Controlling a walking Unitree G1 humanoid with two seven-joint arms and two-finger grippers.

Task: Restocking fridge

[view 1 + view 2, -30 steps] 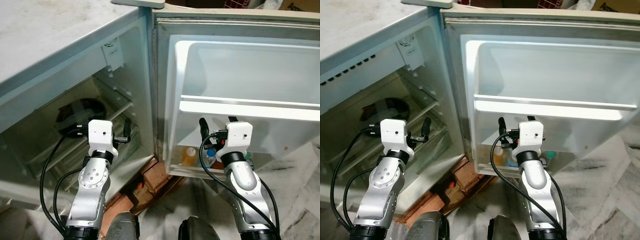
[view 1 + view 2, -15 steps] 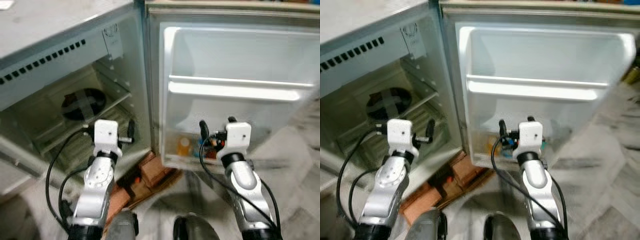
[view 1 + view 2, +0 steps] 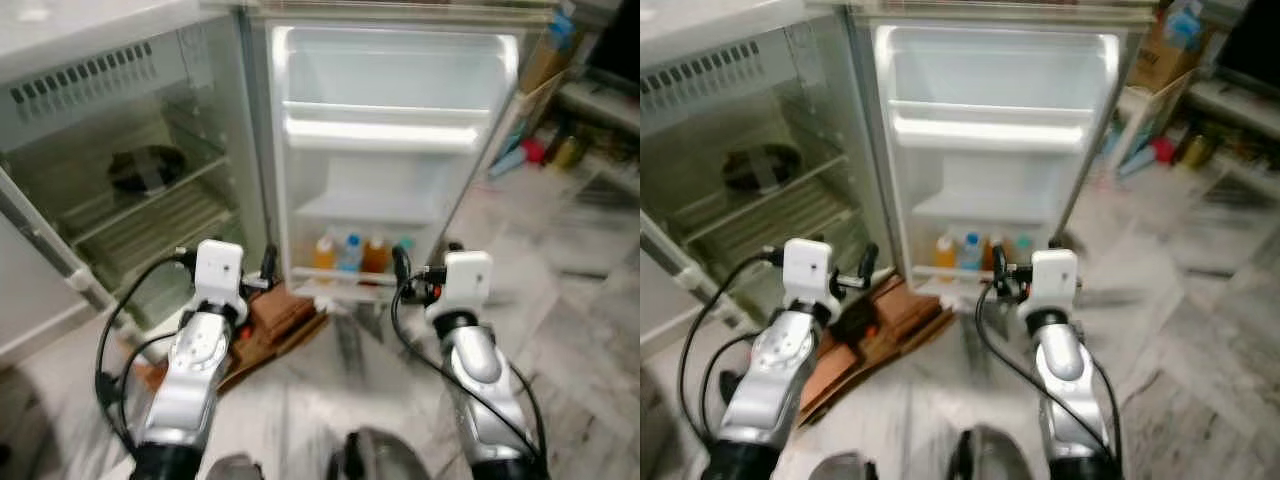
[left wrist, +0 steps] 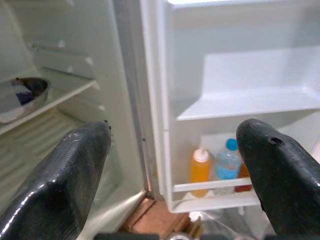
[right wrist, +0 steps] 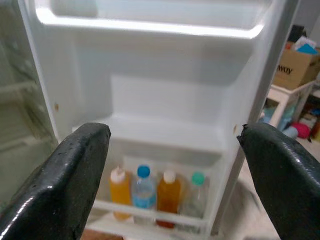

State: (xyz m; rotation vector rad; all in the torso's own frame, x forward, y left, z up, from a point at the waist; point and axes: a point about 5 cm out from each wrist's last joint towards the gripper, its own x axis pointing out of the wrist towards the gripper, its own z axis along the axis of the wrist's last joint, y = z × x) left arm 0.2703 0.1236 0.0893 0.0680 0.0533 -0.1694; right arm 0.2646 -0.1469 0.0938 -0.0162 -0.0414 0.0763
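Observation:
The fridge door [image 3: 390, 80] stands swung wide open, facing me. Its lowest rack holds an orange bottle [image 5: 118, 192], a blue-capped water bottle [image 5: 143, 190], an amber bottle [image 5: 168, 195] and a clear green-capped bottle [image 5: 196, 197]. The door racks higher up are bare. My left gripper [image 3: 226, 255] is raised before the fridge's hinge side, open and empty. My right gripper [image 3: 425, 255] is level with it, short of the bottle rack, also open and empty. Neither touches the fridge.
Inside the fridge body [image 3: 120, 130] a dark bowl [image 3: 145, 168] sits on a wire shelf. Brown blocks [image 3: 280, 315] lie on the floor at the fridge's foot. To the right are a cardboard box [image 5: 295, 67] and low shelves with clutter [image 3: 565, 110]. Marble floor [image 3: 590, 300] spreads around me.
The whole picture has shifted and the fridge looks farther and smaller, so the camera has backed away. Both arms keep the same raised pose, fingers still open.

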